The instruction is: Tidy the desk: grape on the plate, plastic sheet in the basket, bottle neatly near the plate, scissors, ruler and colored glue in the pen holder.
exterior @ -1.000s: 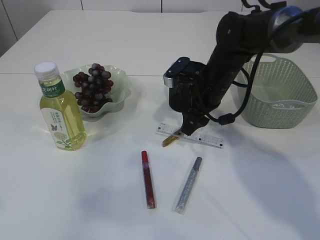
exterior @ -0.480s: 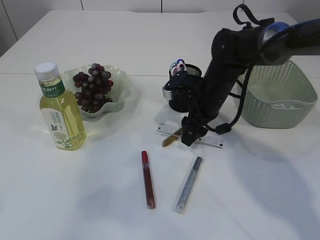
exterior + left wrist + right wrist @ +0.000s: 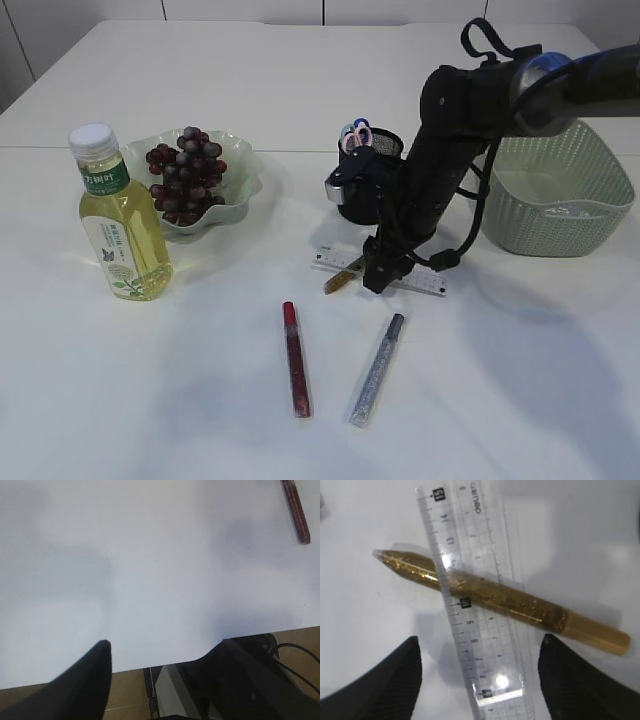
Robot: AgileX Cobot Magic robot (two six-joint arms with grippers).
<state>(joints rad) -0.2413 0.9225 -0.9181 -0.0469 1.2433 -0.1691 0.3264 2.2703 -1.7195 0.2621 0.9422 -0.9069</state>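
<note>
Three glue sticks out: the gold glue stick [image 3: 500, 600] lies across the clear ruler [image 3: 475, 610]; the red glue stick [image 3: 296, 358] and silver glue stick [image 3: 377, 368] sit side by side nearer the front of the white table [image 3: 520, 390].
Plate: the pale green plate [image 3: 240, 165] holds the bunch of dark grapes [image 3: 186, 175].
Bottle: the bottle [image 3: 120, 220] of yellow drink stands upright just left of the plate.
Pen holder: the black pen holder [image 3: 368, 190] holds scissors, pink and blue handles [image 3: 354, 133] poking out.
Basket: the green basket [image 3: 560, 185] holds a clear plastic sheet [image 3: 570, 211], faint against the wall.
Right gripper: the right gripper [image 3: 480, 665] hovers jaws spread wide over ruler and gold stick, gripping nothing.
Left gripper: the left gripper [image 3: 165, 647] is spread wide and empty over the table's near edge.
</note>
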